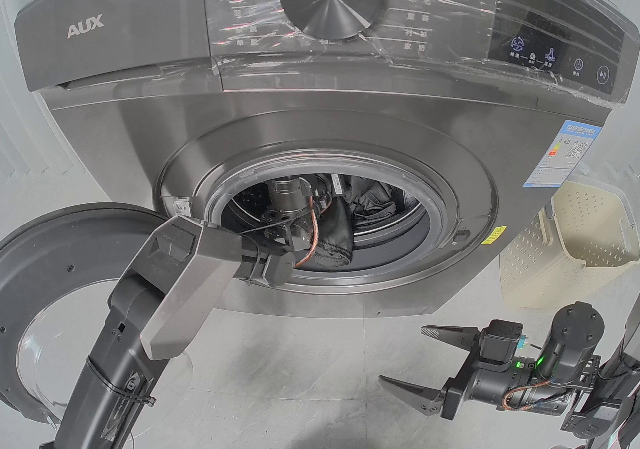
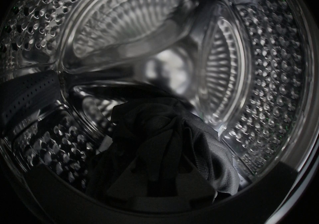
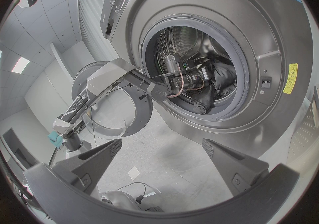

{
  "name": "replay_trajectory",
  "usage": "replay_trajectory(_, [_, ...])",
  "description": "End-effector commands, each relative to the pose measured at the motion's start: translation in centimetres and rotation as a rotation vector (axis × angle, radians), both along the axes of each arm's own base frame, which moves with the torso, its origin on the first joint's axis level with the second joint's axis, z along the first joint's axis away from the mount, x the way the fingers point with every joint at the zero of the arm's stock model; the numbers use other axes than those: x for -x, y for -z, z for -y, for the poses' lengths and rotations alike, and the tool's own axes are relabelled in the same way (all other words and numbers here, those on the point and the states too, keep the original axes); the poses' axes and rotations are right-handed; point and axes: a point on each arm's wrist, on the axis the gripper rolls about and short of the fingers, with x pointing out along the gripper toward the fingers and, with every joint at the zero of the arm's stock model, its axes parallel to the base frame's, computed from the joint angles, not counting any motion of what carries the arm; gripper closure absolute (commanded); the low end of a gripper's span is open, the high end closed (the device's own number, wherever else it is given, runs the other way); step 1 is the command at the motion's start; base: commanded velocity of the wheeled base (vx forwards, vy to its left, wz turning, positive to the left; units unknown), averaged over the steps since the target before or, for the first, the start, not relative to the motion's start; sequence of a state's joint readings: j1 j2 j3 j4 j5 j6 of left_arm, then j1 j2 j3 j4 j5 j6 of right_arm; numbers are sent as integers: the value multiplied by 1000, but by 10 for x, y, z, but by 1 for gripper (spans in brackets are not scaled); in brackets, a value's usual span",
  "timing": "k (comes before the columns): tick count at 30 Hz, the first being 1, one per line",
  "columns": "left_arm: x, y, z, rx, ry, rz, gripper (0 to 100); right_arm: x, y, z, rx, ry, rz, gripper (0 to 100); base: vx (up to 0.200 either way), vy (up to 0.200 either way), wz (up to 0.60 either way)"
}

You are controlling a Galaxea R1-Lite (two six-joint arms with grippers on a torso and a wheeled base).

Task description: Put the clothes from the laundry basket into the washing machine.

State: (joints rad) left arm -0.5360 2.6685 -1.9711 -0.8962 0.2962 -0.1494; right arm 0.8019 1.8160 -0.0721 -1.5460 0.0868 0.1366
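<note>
The grey washing machine (image 1: 373, 110) stands with its round opening (image 1: 320, 217) uncovered. My left arm reaches through it, and the left gripper (image 1: 313, 194) sits inside the drum (image 2: 259, 68). Dark clothes (image 1: 340, 230) lie at the drum's front, partly over the lower lip. From the left wrist, the dark clothes (image 2: 166, 141) form a heap on the drum floor just ahead. My right gripper (image 1: 402, 356) hangs open and empty above the floor in front of the machine, right of the opening; its fingers (image 3: 99, 158) frame the machine's front (image 3: 212, 8).
The machine's door (image 1: 53, 284) is swung fully open to the left, beside my left arm. A cream perforated laundry basket (image 1: 567, 244) stands on the floor to the machine's right, no clothes in sight inside it. Grey floor (image 1: 320, 364) lies between the machine and my right gripper.
</note>
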Motion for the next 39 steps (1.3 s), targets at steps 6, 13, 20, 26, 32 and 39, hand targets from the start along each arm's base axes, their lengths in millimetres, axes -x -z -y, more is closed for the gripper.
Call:
replay_trajectory(6, [-6, -5, -8, 11, -23, 15, 0, 0, 1, 0, 4, -1, -4, 0, 0, 0, 0])
replay_trajectory(13, [18, -22, 2, 15, 19, -20, 0, 0, 2, 0, 5, -2, -7, 0, 0, 0, 0])
replay_trajectory(20, [57, -15, 1, -89, 67, -162, 0, 1, 2, -1, 5, -8, -7, 0, 0, 0, 0])
replay_trajectory(26, [66, 8, -6, -156, 66, -239, 0, 2, 1, -2, 3, -15, -3, 0, 0, 0, 0])
replay_trajectory(32, [59, 32, -8, -194, 63, -275, 100, 2, 1, -2, 3, -15, -3, 0, 0, 0, 0])
replay_trajectory(39, [50, 45, -4, -196, 68, -273, 100, 1, 0, -3, -2, -12, 2, 0, 0, 0, 0])
